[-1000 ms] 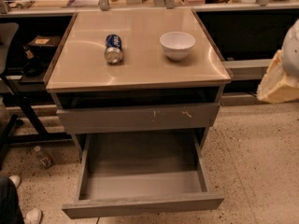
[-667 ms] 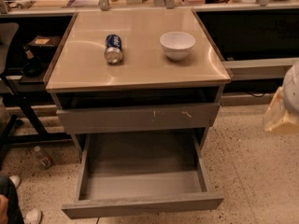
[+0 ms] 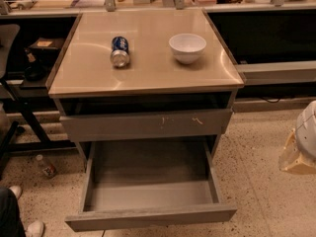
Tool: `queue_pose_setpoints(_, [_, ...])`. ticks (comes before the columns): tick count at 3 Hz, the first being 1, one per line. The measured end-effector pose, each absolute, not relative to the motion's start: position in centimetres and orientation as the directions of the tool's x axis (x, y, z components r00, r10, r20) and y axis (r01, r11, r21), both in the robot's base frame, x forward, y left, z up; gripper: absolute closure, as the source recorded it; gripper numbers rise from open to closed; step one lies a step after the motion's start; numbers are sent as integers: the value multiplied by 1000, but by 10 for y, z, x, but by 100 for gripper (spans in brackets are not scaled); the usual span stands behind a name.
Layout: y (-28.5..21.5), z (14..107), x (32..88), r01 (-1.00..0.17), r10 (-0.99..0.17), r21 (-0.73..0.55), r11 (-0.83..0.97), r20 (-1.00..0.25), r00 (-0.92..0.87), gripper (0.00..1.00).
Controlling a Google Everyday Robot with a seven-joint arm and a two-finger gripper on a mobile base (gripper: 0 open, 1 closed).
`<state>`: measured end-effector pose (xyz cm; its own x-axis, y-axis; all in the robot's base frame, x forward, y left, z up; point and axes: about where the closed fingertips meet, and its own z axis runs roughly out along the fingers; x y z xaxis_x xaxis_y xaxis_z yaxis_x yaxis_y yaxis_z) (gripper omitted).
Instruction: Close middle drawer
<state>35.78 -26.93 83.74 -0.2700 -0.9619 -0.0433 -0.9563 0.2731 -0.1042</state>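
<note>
Gripper point(image 3: 300, 144), a pale rounded shape cut off by the right border of the view, hangs low over the speckled floor point(image 3: 261, 181), out past the worktop's front right corner and below the level of its surface; whether it is apart or together cannot be told, and it touches nothing. The middle drawer point(image 3: 150, 184) is pulled far out from under the worktop's front edge, its deep grey box open to view and bare inside, its plain front panel the part nearest the camera. That panel's long axis runs side to side, parallel to the front edge, so the closing travel should run square to it, straight in toward the back edge. From the gripper the panel lies to the left and nearer the camera, well apart, so my judgement is that the arm must swing round in front of the panel before it can push. Just above the open box sits the scratched drawer front point(image 3: 145, 125), close under the front edge. On the tan worktop point(image 3: 148, 75) a blue can point(image 3: 120, 51) lies on its side left of centre, and a white bowl point(image 3: 187, 47) stands upright right of centre, both well back from the front edge. A small bottle point(image 3: 46, 166) lies on the floor beyond the front left corner.
</note>
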Motion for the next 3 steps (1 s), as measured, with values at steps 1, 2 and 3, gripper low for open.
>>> queue_pose_setpoints(1, [-266, 812, 350, -958, -959, -57, 280, -67, -277, 100])
queue_pose_setpoints(2, [-255, 758, 341, -953, -951, -2, 303, -72, -302, 100])
queue_pose_setpoints(3, [-238, 707, 340, -951, -946, 49, 305, -97, -308, 100])
